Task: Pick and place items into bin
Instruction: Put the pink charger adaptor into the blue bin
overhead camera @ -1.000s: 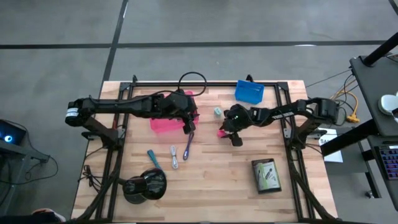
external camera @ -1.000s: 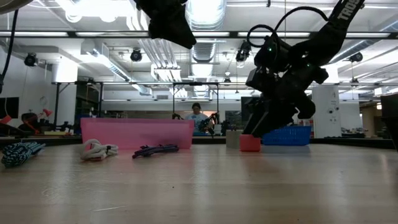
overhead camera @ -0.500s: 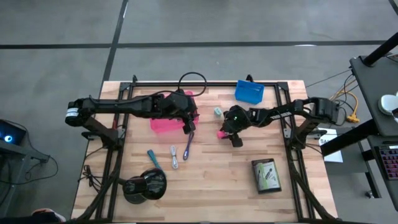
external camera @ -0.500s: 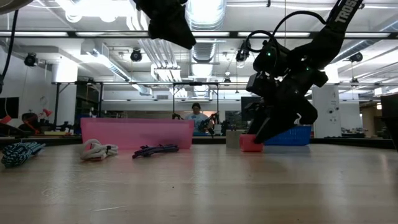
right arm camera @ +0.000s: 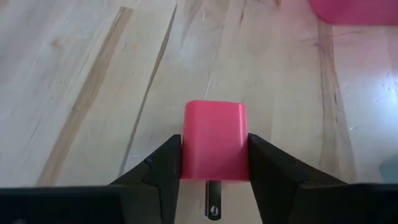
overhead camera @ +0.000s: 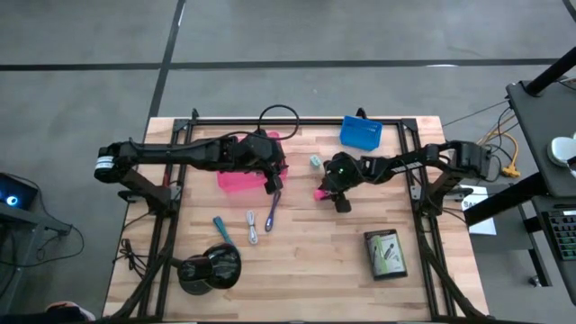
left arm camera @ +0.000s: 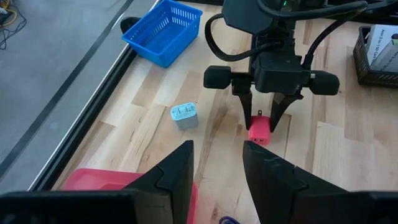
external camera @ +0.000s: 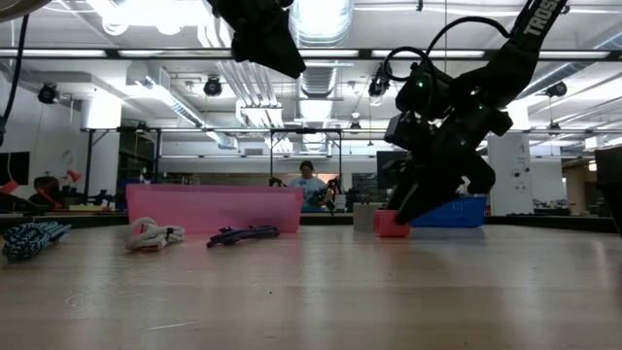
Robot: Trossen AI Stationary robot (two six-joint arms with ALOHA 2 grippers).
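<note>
Right gripper (right arm camera: 214, 171) low, clamping pink cube (right arm camera: 215, 147) on bench (overhead camera: 315, 243) | left gripper (left arm camera: 217, 165) part-open above pink bin (overhead camera: 236, 180) | blue basket (overhead camera: 361, 132) far.

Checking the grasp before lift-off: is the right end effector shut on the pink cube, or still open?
Shut on it. The right end effector has both fingers pressed against the sides of the pink cube, which rests on the table.

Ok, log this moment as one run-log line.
right gripper: shut on pink cube, on table | left gripper: open, above pink bin | phase: grasp
</note>
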